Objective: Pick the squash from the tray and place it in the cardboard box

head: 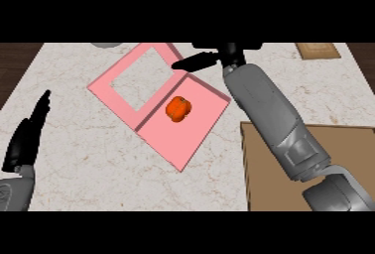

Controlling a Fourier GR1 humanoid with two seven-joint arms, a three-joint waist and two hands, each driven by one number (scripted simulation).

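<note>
An orange squash [178, 109] lies on the lower half of a pink tray [192, 130] in the middle of the counter. My right hand [202, 60] hovers above the tray's far edge, beyond the squash and apart from it, fingers stretched out to the left and holding nothing. Its grey forearm runs down just right of the tray's right corner. The cardboard box [264, 168] sits at the lower right, partly hidden by that arm. At the left edge my left hand [28, 136] rests open, fingers pointing up.
The tray's upper half is a pink frame with a white opening [139, 79]. A brown wooden board [317, 50] lies at the far right. A grey object [107, 45] shows at the far edge. The counter is pale marble.
</note>
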